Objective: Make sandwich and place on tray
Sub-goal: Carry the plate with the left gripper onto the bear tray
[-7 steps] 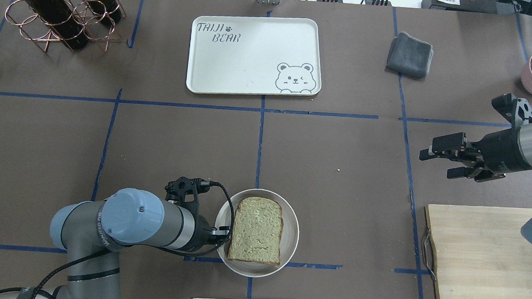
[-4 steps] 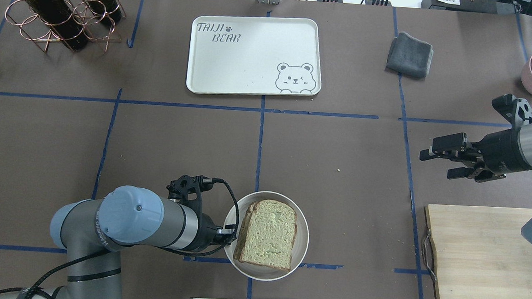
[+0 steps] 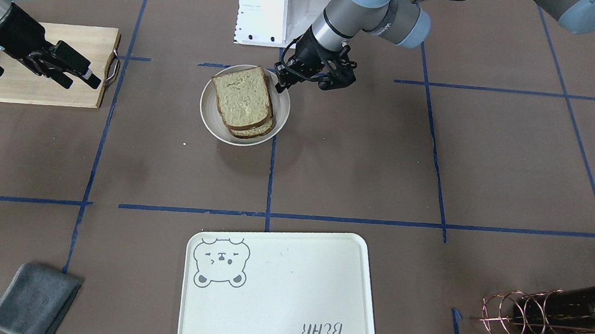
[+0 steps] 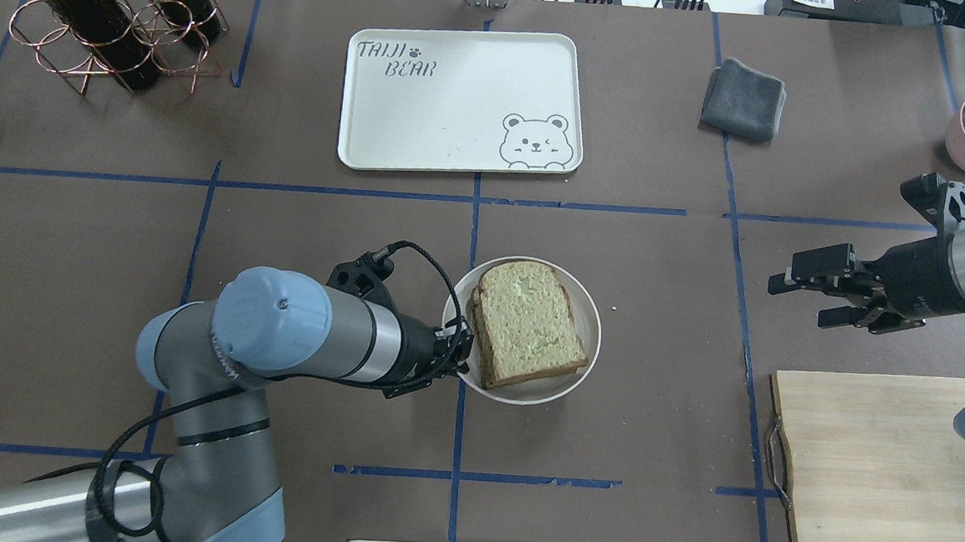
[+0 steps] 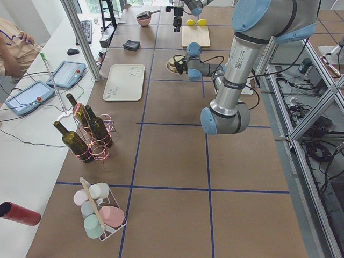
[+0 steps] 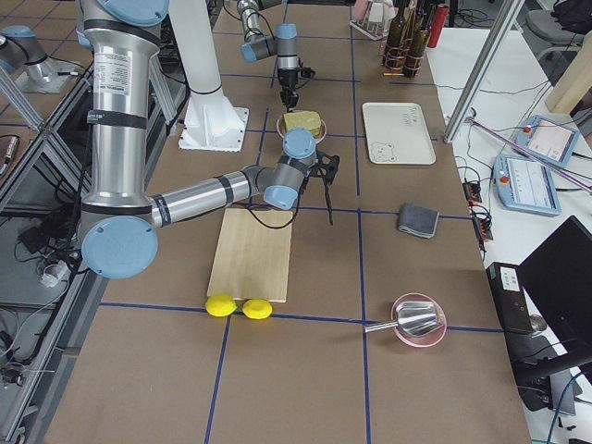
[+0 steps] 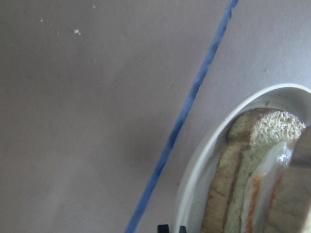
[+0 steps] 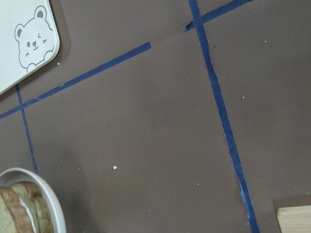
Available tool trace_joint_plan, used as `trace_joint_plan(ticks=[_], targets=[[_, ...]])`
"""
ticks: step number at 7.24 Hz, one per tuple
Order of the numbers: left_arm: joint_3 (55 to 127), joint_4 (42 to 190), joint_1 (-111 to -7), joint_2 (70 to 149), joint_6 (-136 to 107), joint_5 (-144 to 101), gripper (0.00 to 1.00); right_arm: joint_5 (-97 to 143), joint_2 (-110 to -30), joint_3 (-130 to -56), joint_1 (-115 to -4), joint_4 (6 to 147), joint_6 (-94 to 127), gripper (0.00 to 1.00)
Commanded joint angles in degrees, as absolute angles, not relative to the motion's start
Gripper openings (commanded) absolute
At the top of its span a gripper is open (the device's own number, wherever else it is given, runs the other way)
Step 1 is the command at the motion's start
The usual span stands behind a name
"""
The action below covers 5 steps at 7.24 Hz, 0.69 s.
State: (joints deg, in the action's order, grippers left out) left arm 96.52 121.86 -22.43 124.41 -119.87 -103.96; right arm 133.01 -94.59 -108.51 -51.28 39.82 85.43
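Nearest to me, the left claw (image 4: 459, 352) is pinching the left rim of one small round white dish (image 4: 590, 318), smooth and shallow, which is held up above the brown paper-covered surface (image 4: 325, 236) crossed by blue tape lines. In the dish lies the sandwich (image 4: 525, 324): two square slices of tan, porous bread with dark brown crusts, stacked slightly askew. The left wrist view shows one glossy white-and-orange egg layer (image 7: 257, 194) between them. To the right, one pale wooden cutting board (image 4: 873, 462), rectangular with a thin metal handle, lies flat. In the right side view, two round yellow fruits (image 6: 239, 307) sit just beside its end. Beyond the board, the right claw (image 4: 803, 297) hangs above the bare surface with its two black fingers spread, gripping nothing. Farther off, well apart from the dish, is the one tray (image 4: 459, 110): matte cream-white, rectangular with rounded corners, printed with a grey bear face and "TAIJI BEAR". Right of it lies one folded grey cloth (image 4: 743, 99), soft and thick. At the far left corner, a copper wire rack (image 4: 85, 62) holds dark glass bottles, two showing from overhead.
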Motion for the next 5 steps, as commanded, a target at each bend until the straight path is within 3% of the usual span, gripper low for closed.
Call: trace_joint_plan(ticks=[1, 3, 5], targets=[[82.34, 121.9, -29.85, 135.22, -136.61, -103.89, 0.0, 133.07, -95.1, -108.63, -51.42, 39.81, 85.43, 1.0], [67.84, 121.64, -33.72, 143.22, -141.12, -103.01, 0.0, 133.07, -95.36, -108.72, -51.42, 39.73, 85.43, 1.0], [61.19, 122.25, -35.85, 146.07, -141.59, -96.69, 0.0, 132.89, -95.71, -109.6, -51.33, 39.73, 85.43, 1.0]])
